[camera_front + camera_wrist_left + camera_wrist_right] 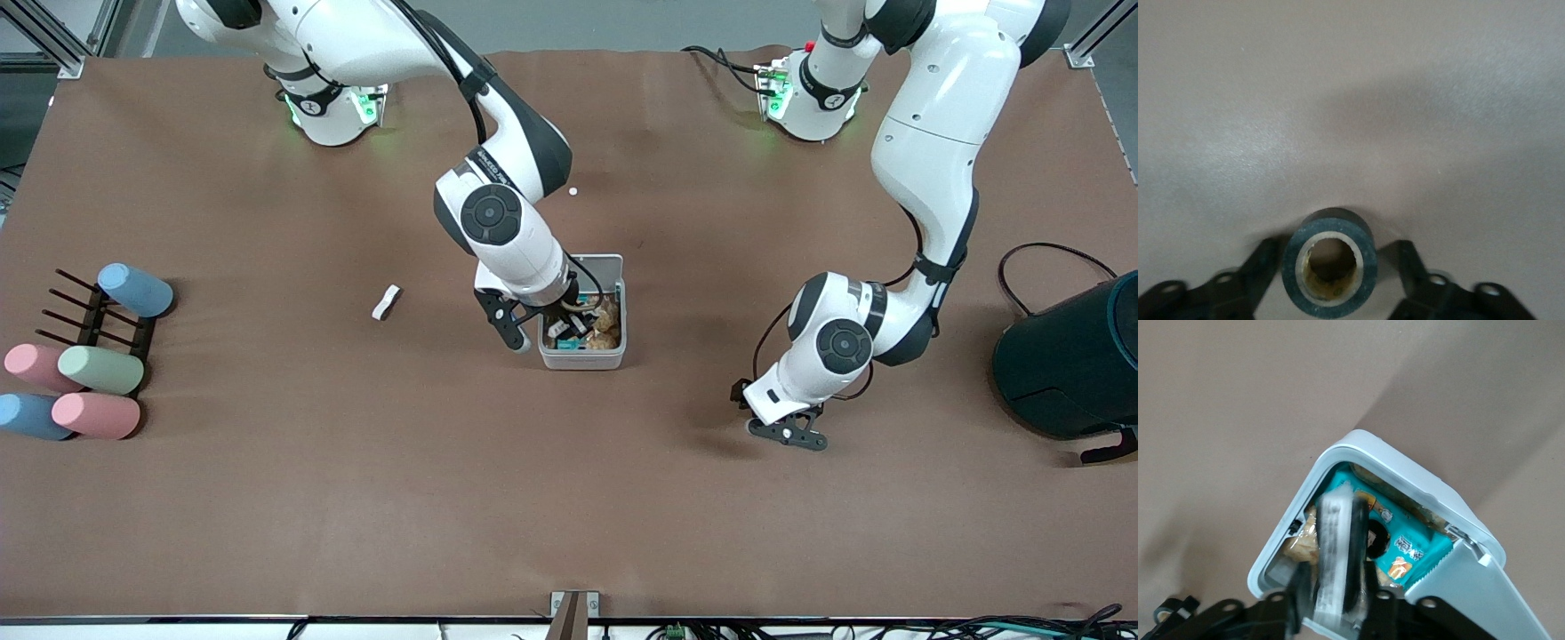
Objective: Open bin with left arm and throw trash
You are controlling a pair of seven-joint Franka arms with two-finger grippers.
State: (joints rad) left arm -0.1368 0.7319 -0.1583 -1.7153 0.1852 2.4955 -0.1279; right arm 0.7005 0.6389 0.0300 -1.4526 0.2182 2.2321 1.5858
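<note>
The white bin (pixel 583 360) stands open at mid-table with wrappers inside; it also shows in the right wrist view (pixel 1391 457), lid (pixel 1478 600) swung aside. My right gripper (pixel 540 327) (pixel 1335 590) hangs over the bin's mouth. The black packet with the white strip (pixel 1338 547) is blurred between its slightly parted fingers, above the bin's contents. My left gripper (pixel 787 434) (pixel 1335 257) is low on the table toward the left arm's end, open, with its fingers on either side of the dark tape ring (pixel 1365 263), which lies on the brown table.
A large dark teal cylinder (pixel 1071 356) with a cable stands at the left arm's end. Pastel cups (pixel 98 369) on a black rack lie at the right arm's end. A small white piece (pixel 387 302) lies beside the bin.
</note>
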